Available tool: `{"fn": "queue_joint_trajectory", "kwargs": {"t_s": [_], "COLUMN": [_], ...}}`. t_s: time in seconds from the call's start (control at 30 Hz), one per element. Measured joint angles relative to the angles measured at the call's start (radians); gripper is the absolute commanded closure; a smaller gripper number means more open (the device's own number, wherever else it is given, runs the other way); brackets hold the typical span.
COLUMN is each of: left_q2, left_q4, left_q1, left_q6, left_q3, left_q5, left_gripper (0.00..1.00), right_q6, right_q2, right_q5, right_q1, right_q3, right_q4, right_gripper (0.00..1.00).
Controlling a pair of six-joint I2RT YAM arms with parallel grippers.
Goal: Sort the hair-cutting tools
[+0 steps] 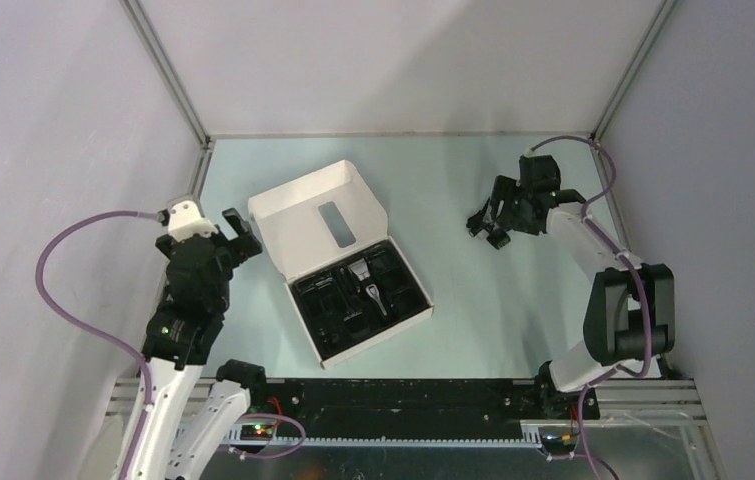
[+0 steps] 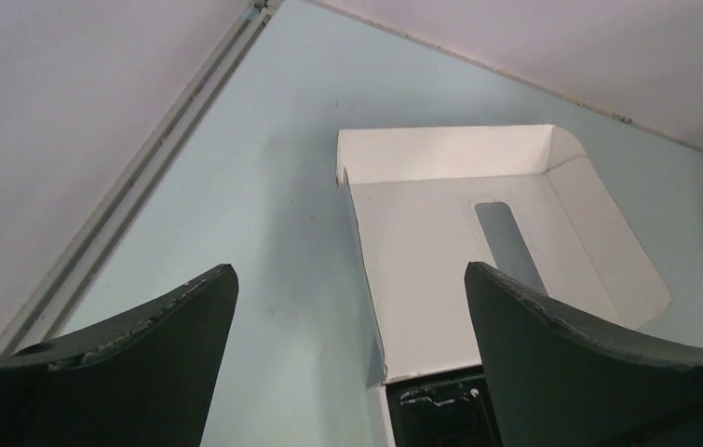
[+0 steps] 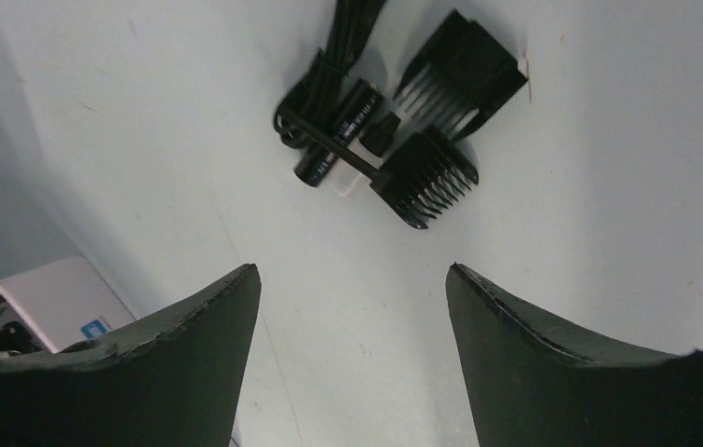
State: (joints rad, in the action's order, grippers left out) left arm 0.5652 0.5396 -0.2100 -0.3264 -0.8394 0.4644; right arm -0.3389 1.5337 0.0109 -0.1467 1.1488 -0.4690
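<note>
Pale green table (image 1: 493, 310), grey walls (image 1: 43, 100), black combs (image 3: 426, 177) and a coiled cord (image 3: 340, 47) just beyond the right gripper (image 3: 352, 275), fingers spread, left gripper (image 2: 347, 270) spread too, beside the white box (image 2: 440, 233) holding the clipper (image 1: 373, 292).

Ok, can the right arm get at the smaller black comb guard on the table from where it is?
Probably yes: the right gripper is open near it, with bare table between. The comb guard has a small cylinder and a second guard right beside it.
</note>
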Motion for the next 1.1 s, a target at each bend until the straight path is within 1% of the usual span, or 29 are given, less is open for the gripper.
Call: {"fn": "queue_joint_trajectory", "kwargs": {"t_s": [0.2,0.33,0.4,0.53,0.83,1.1], "left_q2": [0.01,0.008,0.008,0.006,0.014,0.018], "left_q4": [-0.098,-0.112,-0.112,-0.117,-0.135,-0.147], "left_q1": [-0.057,-0.088,-0.093,-0.096,-0.097,-0.098], "left_q6": [0.059,0.077,0.083,0.089,0.096,0.101], "left_q3": [0.047,0.094,0.107,0.109,0.109,0.111], "left_q5": [0.081,0.132,0.146,0.165,0.171,0.17], "left_gripper": [0.0,0.0,0.0,0.0,0.0,0.0], "right_q6": [0.041,0.087,0.109,0.148,0.186,0.206], "right_q2": [0.08,0.14,0.172,0.232,0.354,0.396], "right_q5": [0.025,0.048,0.055,0.066,0.085,0.083], "right_q1": [0.002,0.002,0.002,0.002,0.002,0.002], "right_q3": [0.015,0.044,0.064,0.109,0.196,0.204], "right_q4": [-0.049,-0.053,-0.057,-0.068,-0.087,-0.107], "right_gripper": [0.33,0.41,0.43,0.46,0.48,0.53]}}
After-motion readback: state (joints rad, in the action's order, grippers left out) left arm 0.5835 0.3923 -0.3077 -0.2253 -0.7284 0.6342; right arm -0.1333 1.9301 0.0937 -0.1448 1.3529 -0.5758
